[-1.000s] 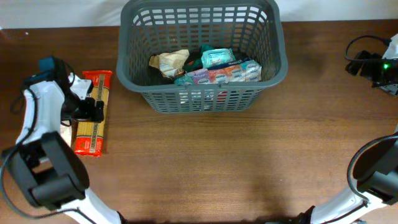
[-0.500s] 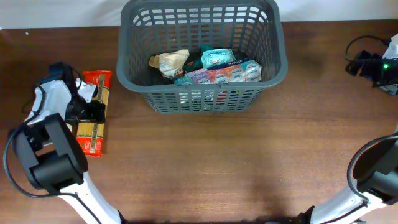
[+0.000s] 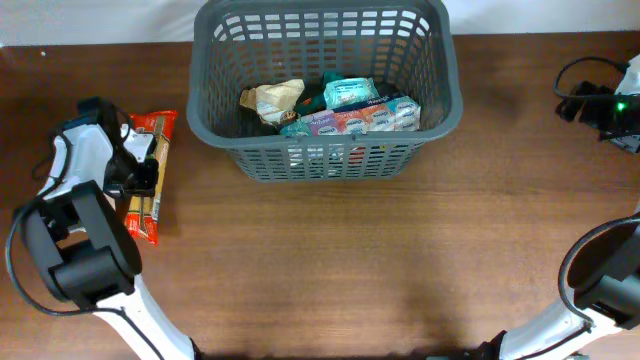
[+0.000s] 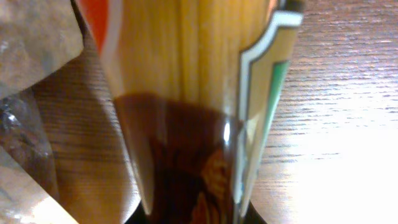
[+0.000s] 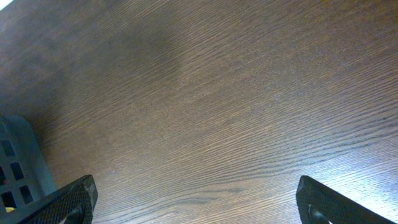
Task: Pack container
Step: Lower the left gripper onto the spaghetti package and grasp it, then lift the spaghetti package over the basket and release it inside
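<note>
Gripping spaghetti pack (image 3: 146, 214) beside container (image 3: 330, 160) — left jaws clamped; right jaws wide open above table (image 5: 217, 93).

A brown wooden table with fine grain (image 3: 350, 260) fills most of the overhead view, and a white surface (image 3: 100, 20) borders it along the top. Near the left edge is a long packet of spaghetti with red ends and a clear window (image 3: 146, 215); in the left wrist view this packet (image 4: 186, 93) is very near the camera, with a crumpled brownish translucent wrapping (image 4: 31, 56) just beside it. At the upper middle, a crumpled beige bag (image 3: 272, 100), a teal packet (image 3: 350, 93) and a long pastel-printed packet (image 3: 350, 122) are close together. At the far right hangs my open black right gripper with a green light (image 3: 605, 108), and a thin black cable (image 3: 575, 70) loops beside it.
</note>
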Robot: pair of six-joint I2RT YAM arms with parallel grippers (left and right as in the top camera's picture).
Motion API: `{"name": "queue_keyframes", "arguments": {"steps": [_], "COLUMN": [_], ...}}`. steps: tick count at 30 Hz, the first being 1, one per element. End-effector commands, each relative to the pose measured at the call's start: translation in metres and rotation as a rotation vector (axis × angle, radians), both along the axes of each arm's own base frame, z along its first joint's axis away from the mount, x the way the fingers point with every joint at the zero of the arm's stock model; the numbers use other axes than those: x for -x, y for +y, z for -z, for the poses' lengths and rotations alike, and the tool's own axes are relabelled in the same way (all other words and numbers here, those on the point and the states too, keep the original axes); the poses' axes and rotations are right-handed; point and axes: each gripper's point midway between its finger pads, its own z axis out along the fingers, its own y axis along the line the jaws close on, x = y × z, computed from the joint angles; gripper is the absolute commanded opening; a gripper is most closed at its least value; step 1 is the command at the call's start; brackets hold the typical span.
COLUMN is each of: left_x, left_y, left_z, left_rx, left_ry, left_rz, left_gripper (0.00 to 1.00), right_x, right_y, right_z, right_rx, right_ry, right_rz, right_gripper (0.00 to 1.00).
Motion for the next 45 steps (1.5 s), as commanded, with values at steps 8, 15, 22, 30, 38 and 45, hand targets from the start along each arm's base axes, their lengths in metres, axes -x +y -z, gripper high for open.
{"name": "queue_keyframes", "arguments": {"steps": [8, 15, 22, 30, 38, 45], "left_x": [-0.088, -0.131, -0.129, -0.128, -0.147, -0.148], "left_y": [-0.031, -0.095, -0.215, -0.307, -0.316, -0.317], "left_z": [-0.165, -0.335, -0.368, -0.300, -0.217, -0.199], "left_rx": [-0.017, -0.164, -0.286, -0.237, -0.178, -0.139], "left_ry": [-0.337, -0.817, -0.923, -0.786, -0.603, -0.566], "left_rz": [0.097, 0.461, 1.073, 1.408, 1.433, 1.367], "left_gripper": [0.02, 0.02, 0.02, 0.02, 0.10, 0.62], "right_x": [0.000, 0.000, 0.000, 0.000, 0.000, 0.000], "right_y": [0.002, 0.002, 0.002, 0.002, 0.002, 0.002], "right_z": [-0.008, -0.008, -0.008, -0.008, -0.008, -0.008], "right_rx": [0.002, 0.002, 0.002, 0.002, 0.001, 0.002], "right_ry": [-0.019, -0.019, -0.019, -0.020, -0.020, -0.020], "right_rz": [-0.002, -0.002, -0.002, -0.002, -0.002, -0.002], "right_gripper": [0.99, 0.99, 0.99, 0.99, 0.99, 0.99]}}
